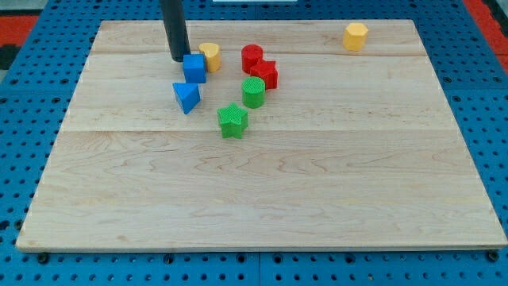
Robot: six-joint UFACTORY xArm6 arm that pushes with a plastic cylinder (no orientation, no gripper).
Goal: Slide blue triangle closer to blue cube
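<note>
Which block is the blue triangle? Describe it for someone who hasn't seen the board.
On the wooden board, find the cluster of blocks at upper left, by my tip. The blue triangle sits just below the blue cube, at the cluster's left edge: the only wedge-shaped blue block.

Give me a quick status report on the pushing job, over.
My tip at blue cube's upper left, touching or nearly. Blue triangle just below the cube, small gap. Nothing between them; yellow block behind cube.

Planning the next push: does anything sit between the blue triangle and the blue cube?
Nothing visible does. The blue triangle lies just below the blue cube, bare board between them. My tip is beside the cube's upper left.
</note>
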